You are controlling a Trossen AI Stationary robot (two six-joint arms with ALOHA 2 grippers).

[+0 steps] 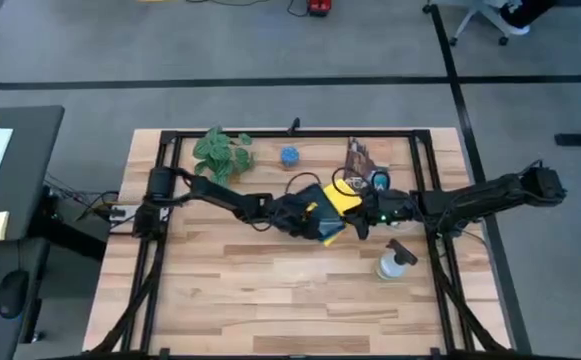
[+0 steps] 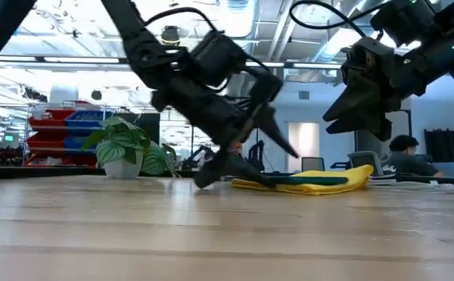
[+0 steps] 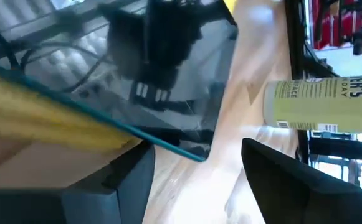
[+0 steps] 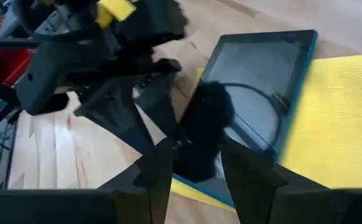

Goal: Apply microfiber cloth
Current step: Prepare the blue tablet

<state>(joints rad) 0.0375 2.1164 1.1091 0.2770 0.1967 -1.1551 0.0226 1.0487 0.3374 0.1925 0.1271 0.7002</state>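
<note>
The yellow microfiber cloth lies flat on the wooden table near its middle, with the dark tablet resting on top of it. In the low view the cloth shows as a low yellow fold under the tablet. My left gripper is down at table height, open, with the tablet's corner in the gap between its fingers. My right gripper hangs open above the tablet's right side, clear of it. My left gripper comes in slanting down from the table's left. One finger is low on the table by the cloth's edge and the other slants above the screen. I cannot tell whether either finger touches the tablet or the cloth.
A white spray bottle stands to the near right of the tablet. A potted plant, a blue ball and a brown object sit along the far edge. Bare wood spans the table's near half.
</note>
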